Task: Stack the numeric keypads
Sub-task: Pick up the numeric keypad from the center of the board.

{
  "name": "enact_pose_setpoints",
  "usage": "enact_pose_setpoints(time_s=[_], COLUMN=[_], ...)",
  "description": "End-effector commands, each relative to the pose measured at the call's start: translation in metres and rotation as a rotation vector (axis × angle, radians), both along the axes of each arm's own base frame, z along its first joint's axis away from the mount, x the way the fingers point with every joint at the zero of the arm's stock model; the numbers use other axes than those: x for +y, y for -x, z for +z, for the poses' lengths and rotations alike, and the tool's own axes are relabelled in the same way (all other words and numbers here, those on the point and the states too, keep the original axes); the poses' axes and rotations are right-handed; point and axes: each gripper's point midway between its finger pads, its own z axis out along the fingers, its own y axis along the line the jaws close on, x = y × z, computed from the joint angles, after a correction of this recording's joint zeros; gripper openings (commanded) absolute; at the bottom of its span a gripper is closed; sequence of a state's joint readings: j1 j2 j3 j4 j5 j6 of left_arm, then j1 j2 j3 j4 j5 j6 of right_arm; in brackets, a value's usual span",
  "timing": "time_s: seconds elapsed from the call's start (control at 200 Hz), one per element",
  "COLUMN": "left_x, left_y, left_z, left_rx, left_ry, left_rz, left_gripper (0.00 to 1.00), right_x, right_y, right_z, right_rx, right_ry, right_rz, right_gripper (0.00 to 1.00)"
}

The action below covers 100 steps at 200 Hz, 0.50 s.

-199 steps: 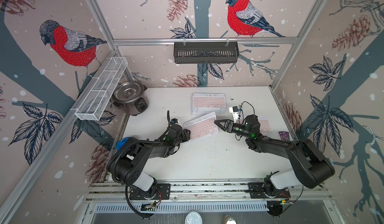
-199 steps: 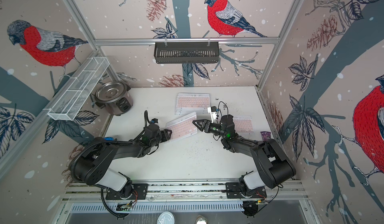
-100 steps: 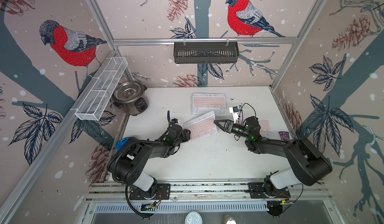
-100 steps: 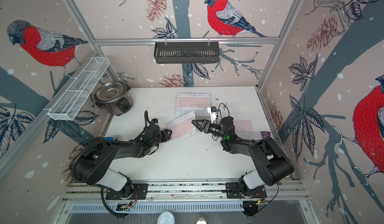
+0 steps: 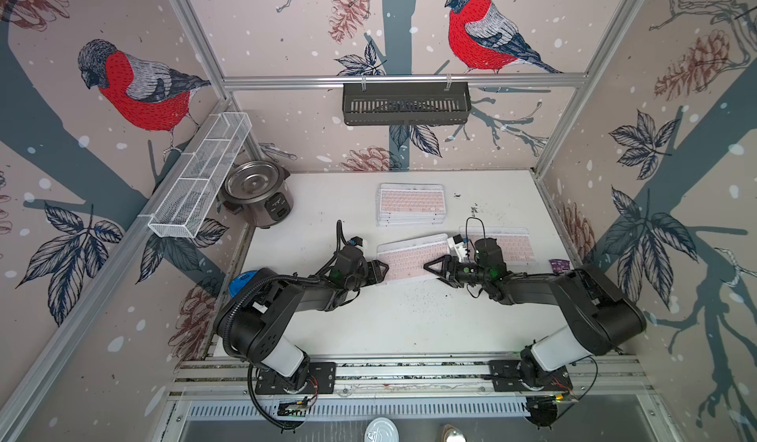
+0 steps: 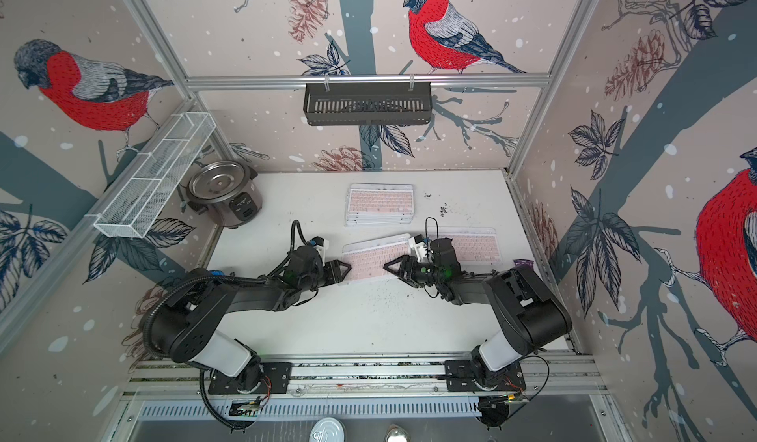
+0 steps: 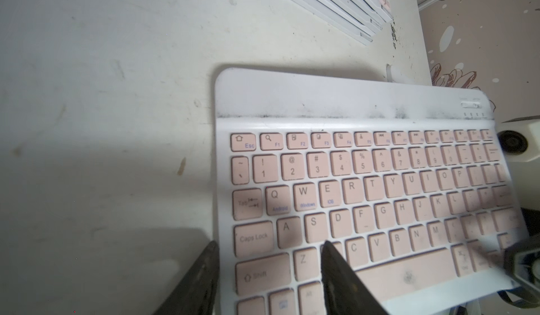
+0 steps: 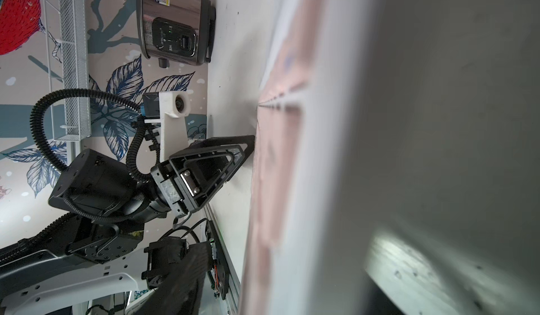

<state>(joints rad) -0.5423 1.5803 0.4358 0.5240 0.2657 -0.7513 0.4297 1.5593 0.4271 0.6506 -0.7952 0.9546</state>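
In both top views a pink-keyed keypad [image 5: 409, 257] [image 6: 370, 257] with a white frame hangs tilted over the table's middle. My left gripper [image 5: 384, 268] [image 7: 270, 245] is part open at its left end, with one finger on the keys and the other at the edge. My right gripper [image 5: 428, 264] stands open round the right end. In the right wrist view the keypad [image 8: 292, 167] passes edge-on beside one finger [image 8: 181, 284], with a gap between them. A stack of keypads [image 5: 411, 203] [image 7: 336, 4] lies at the back. Another keypad [image 5: 516, 241] lies flat, partly under my right arm.
A steel rice cooker [image 5: 256, 194] stands at the back left. A white mesh rack [image 5: 200, 182] hangs on the left wall and a black basket [image 5: 405, 102] on the back wall. A small purple item [image 5: 559, 264] lies by the right wall. Dark crumbs dot the table [image 5: 409, 321].
My left gripper has shifted the middle keypad slightly to the right. Its right end now sits between the right gripper's fingers, which have dropped a little.
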Motion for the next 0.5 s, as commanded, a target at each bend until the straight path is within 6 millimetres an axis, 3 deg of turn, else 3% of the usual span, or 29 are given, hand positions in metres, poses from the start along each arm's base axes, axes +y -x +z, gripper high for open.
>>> enact_pose_setpoints(time_s=[0.0,0.495], left_x=[0.013,0.013], left_y=[0.064,0.066], left_z=[-0.049,-0.051], left_rx=[0.334,0.341], left_ry=[-0.064,-0.064], left_rz=[-0.057,-0.062], left_gripper=[0.56,0.56], right_x=[0.0,-0.016], right_y=[0.001,-0.015], right_z=[-0.001,0.037], right_rx=[-0.009,-0.138], right_ry=[0.009,0.028], right_rz=[0.019,-0.033], right_gripper=[0.69,0.59])
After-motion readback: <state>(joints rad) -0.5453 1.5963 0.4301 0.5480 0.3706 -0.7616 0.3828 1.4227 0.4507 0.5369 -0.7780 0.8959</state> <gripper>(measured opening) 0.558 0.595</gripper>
